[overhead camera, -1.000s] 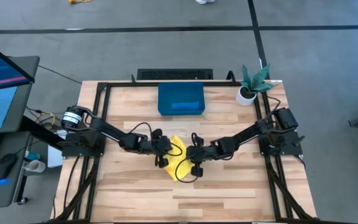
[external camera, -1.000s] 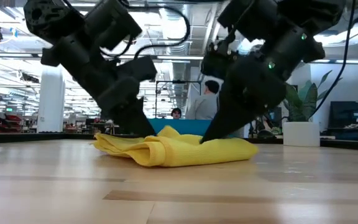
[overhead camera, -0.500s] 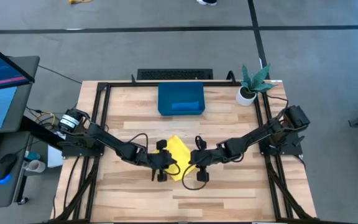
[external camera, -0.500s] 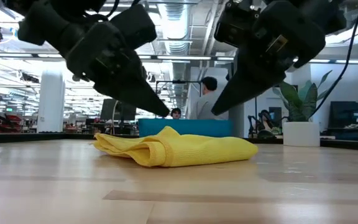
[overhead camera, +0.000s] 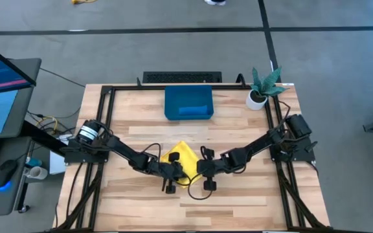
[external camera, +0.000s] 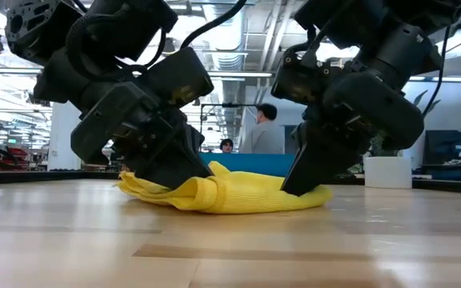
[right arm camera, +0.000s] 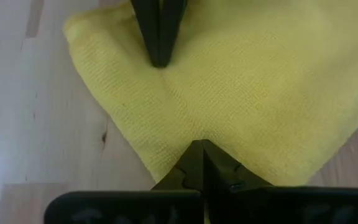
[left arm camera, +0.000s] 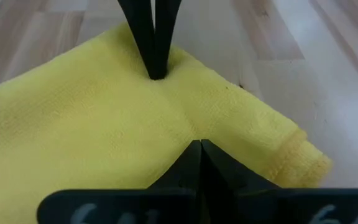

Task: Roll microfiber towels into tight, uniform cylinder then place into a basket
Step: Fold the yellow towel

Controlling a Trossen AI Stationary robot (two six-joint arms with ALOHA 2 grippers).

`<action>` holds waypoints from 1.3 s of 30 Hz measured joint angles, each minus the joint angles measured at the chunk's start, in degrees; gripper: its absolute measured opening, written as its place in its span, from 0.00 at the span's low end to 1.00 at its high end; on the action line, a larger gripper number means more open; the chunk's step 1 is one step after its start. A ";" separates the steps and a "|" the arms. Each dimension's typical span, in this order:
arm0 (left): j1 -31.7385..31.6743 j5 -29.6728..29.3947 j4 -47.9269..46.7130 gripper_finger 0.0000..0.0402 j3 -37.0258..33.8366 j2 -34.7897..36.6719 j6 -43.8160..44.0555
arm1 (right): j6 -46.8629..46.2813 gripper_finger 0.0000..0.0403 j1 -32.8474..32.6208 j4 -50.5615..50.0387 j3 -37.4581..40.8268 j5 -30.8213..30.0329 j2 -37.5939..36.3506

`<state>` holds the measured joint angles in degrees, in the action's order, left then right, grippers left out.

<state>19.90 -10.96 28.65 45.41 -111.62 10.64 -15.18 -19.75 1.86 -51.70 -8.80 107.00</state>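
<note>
Item: yellow towel (overhead camera: 179, 158), folded, mid-table, near front of blue basket (overhead camera: 188, 103). I see left gripper (overhead camera: 175, 173) and right gripper (overhead camera: 198, 169), both closed, tips pressing its near edge. Potted plant (overhead camera: 262, 87) sits beside basket.

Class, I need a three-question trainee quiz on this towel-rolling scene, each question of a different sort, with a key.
1. True or false: the yellow towel lies inside the blue tray.
2. Which grippers press shut fingertips on the towel? A) left only B) right only C) both
3. Fill in: beside the tray, at the table's far right corner, stands a white pot holding a ____.

Key:
1. False: it lies folded on the table, nearer than the tray.
2. C: the left gripper and the right gripper both meet it, shut.
3. Plant.
</note>
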 joint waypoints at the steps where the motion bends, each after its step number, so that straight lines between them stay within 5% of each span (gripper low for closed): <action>1: 0.02 -0.18 -0.19 0.00 0.01 -0.24 0.03 | -0.46 0.04 0.00 -0.11 -0.01 0.01 0.00; 13: -0.18 -8.01 -15.35 0.00 -0.35 7.74 -0.92 | -1.38 0.05 -0.04 1.38 -0.81 -0.28 -0.35; 19: 2.73 -10.70 -15.02 0.00 -0.19 11.88 -0.60 | -1.37 0.04 -0.11 3.18 -0.81 -1.92 -0.95; 39: 1.77 -2.97 -7.61 0.00 0.07 2.18 -0.51 | -6.33 0.05 0.34 -5.04 -0.92 -2.75 -0.87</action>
<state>21.67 -13.93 21.04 45.48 -109.44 10.13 -21.50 -19.40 -3.18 -52.62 -11.55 106.13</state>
